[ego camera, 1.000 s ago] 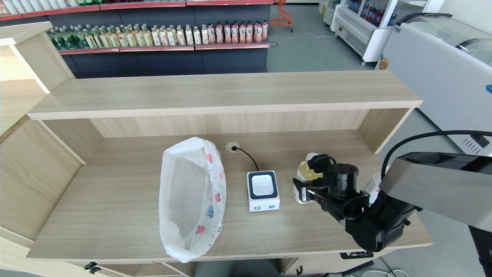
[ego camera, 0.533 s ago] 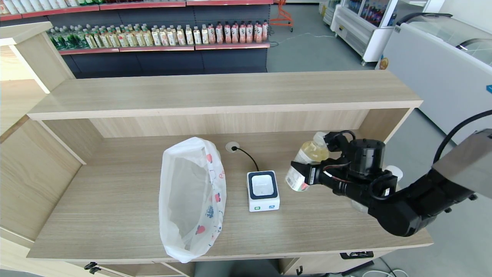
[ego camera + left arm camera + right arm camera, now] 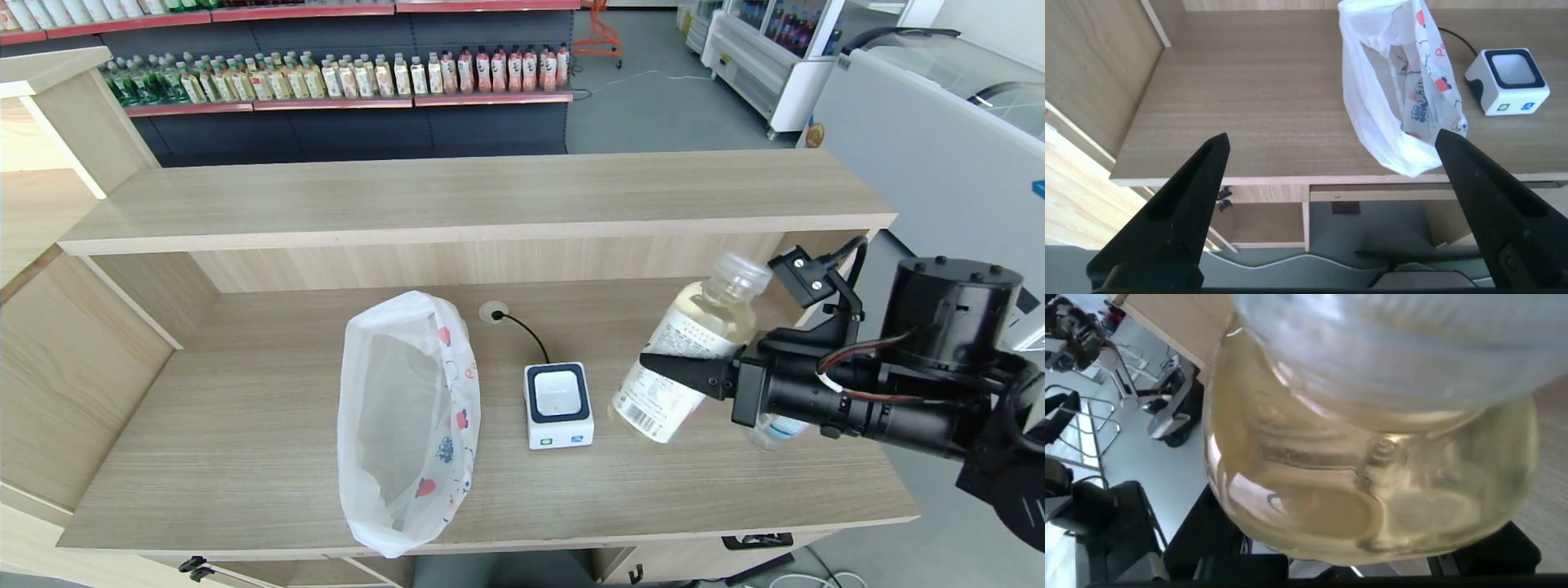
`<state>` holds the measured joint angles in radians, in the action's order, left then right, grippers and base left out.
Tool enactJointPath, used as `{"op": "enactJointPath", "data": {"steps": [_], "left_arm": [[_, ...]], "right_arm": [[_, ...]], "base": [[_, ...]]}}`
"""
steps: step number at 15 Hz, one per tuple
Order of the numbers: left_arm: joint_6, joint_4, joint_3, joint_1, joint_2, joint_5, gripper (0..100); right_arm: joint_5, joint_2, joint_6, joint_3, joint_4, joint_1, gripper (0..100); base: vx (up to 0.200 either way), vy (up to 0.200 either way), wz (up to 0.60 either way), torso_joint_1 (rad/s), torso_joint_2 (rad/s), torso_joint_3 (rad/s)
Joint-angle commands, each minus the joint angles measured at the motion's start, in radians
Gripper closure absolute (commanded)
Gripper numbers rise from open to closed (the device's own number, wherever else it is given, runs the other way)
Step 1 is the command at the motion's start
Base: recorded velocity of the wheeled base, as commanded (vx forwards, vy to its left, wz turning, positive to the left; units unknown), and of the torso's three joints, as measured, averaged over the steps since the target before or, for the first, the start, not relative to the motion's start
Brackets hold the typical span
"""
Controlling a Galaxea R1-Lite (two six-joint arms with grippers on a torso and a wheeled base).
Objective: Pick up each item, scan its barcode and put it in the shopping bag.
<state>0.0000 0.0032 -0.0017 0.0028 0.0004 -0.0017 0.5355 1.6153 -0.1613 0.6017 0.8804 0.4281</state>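
The right gripper [image 3: 682,367] is pinching a clear bottle [image 3: 704,322] of pale yellow liquid around its labelled middle. The bottle is held above the counter [image 3: 245,408], tilted, with its cap up toward the far right and its base down toward the near left. The base hangs just to the right of the white barcode scanner [image 3: 558,404], and the printed barcode near it faces the near side. In the right wrist view the bottle [image 3: 1372,457] is seen from very close.

A black cable [image 3: 522,328] runs from the scanner to the far side of the counter. The white shopping bag [image 3: 408,416] lies left of the scanner, with its mouth open. Behind the right arm, a second clear bottle [image 3: 767,433] is partly hidden.

The left gripper [image 3: 1331,143] has its fingers spread wide and hangs off the near edge of the counter, left of the bag.
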Motion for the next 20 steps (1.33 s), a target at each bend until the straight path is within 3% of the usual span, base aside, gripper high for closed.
{"op": "enactJointPath", "data": {"steps": [1,10,12,20], "left_arm": [[0.000,0.000,0.000,0.000,0.000,0.000,0],[0.000,0.000,0.000,0.000,0.000,0.000,0],[0.000,0.000,0.000,0.000,0.000,0.000,0],[0.000,0.000,0.000,0.000,0.000,0.000,0]], "right_arm": [[0.014,-0.121,0.039,-0.115,0.000,0.058,100],[0.078,-0.150,0.057,-0.138,-0.008,0.172,100],[0.089,-0.164,-0.006,-0.135,-0.017,0.199,100],[0.096,-0.158,-0.083,-0.134,-0.018,0.201,100]], "base": [[0.000,0.000,0.00,0.000,0.00,0.000],[0.000,0.000,0.00,0.000,0.00,0.000],[0.000,0.000,0.00,0.000,0.00,0.000],[0.000,0.000,0.00,0.000,0.00,0.000]]}}
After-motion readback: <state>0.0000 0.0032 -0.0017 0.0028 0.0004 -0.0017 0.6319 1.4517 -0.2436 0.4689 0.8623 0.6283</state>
